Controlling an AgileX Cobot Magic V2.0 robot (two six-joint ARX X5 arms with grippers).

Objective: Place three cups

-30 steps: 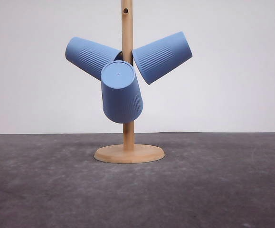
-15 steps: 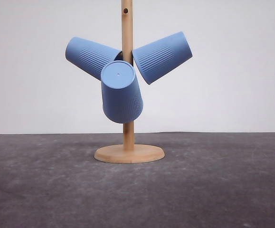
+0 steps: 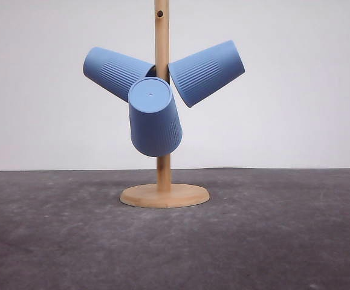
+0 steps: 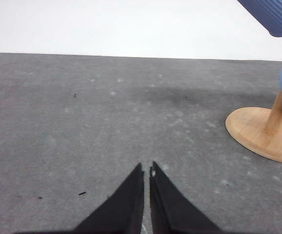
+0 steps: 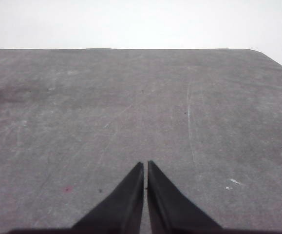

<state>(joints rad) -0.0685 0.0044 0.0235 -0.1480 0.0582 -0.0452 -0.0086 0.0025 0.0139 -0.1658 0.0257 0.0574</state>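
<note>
While all three cups hang on the wooden stand (image 3: 162,121) in the centre of the front view, I can describe them as light-blue tapered plastic tumblers without handles, each with a band of fine vertical ribbing and a flat round base. The left cup (image 3: 115,72) sits in the upper left of the cluster; its long axis slants up and to the left, base outward, mouth toward the pole. The right cup (image 3: 207,72) mirrors it, its axis slanting up and to the right, base at the upper right. The front cup (image 3: 154,118) hangs lower, in front of the pole, its base tipped up toward the camera and its wider mouth pointing down; its axis is close to upright but tilted. The stand's round foot (image 3: 164,196) rests on the dark grey counter (image 3: 271,235), in the lower middle of the frame.

In the left wrist view my left tool (image 4: 146,171) is clenched with nothing between its black tips, low over the counter, with the stand's foot at the right edge and two cups partly showing in the upper right. My right tool (image 5: 145,166) is likewise clenched on nothing, over bare counter.

Against the front views of half a second and a second ago, nothing has shifted: cups and stand keep the same places and tilts.
</note>
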